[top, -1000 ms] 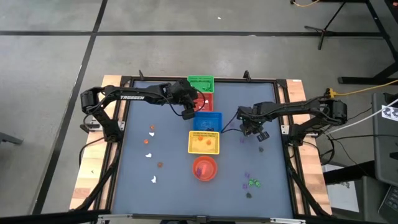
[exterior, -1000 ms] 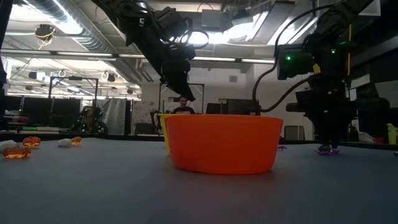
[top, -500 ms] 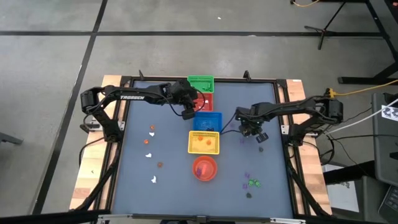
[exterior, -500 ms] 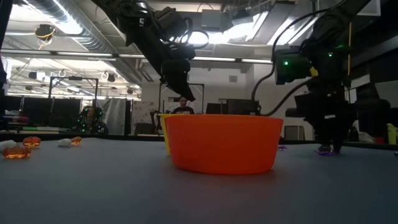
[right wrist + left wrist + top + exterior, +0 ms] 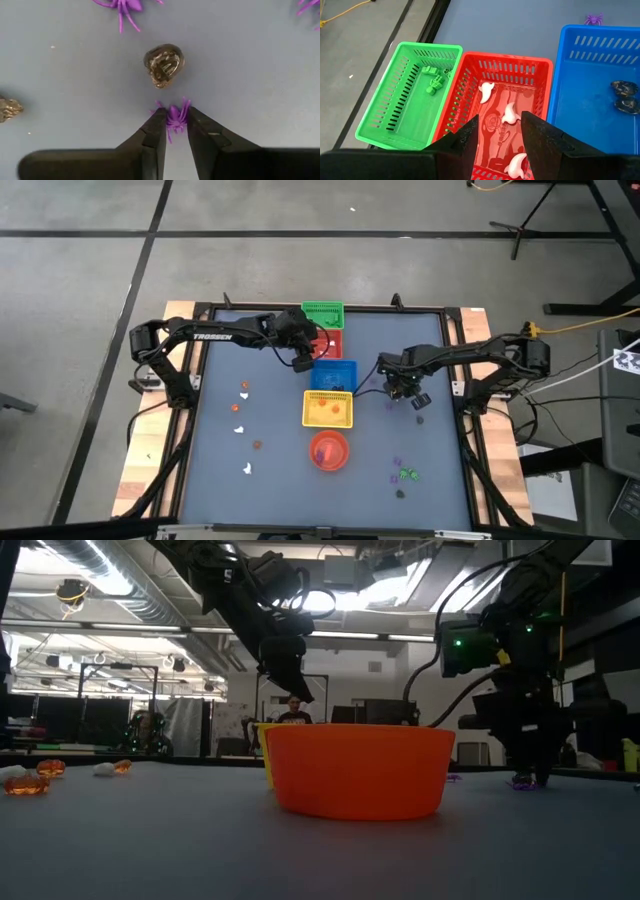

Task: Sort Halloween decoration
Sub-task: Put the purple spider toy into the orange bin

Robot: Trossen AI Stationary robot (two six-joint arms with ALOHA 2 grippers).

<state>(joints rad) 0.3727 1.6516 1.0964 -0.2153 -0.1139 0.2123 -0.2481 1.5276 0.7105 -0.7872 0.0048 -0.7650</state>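
Tiny trinkets lie loose on the table: orange and white ones (image 5: 243,388) on the left, purple and green ones (image 5: 405,474) near right. My left gripper (image 5: 498,132) hangs open above the red basket (image 5: 540,65), which holds white ghosts (image 5: 510,114). Green figures (image 5: 434,84) lie in the green basket (image 5: 322,313) and dark ones (image 5: 622,95) in the blue basket (image 5: 335,373). My right gripper (image 5: 176,125) is low over the table, right of the blue basket, closing around a purple spider (image 5: 175,111). A dark skull trinket (image 5: 164,64) lies just beyond it. My right gripper is closing its two fingertips around the purple spider's body (image 5: 175,114), coming from above and pointing down. The spider's legs stick out past the fingertips. It is not lifted off the table yet.
The yellow basket (image 5: 328,409) and the round orange bowl (image 5: 329,450) stand in the table's middle, nearer than the blue basket. More purple spiders (image 5: 124,6) and a dark trinket (image 5: 9,108) lie around my right gripper. Bare blue table spreads to both sides.
My right arm has sunk a little, staying low over the table.
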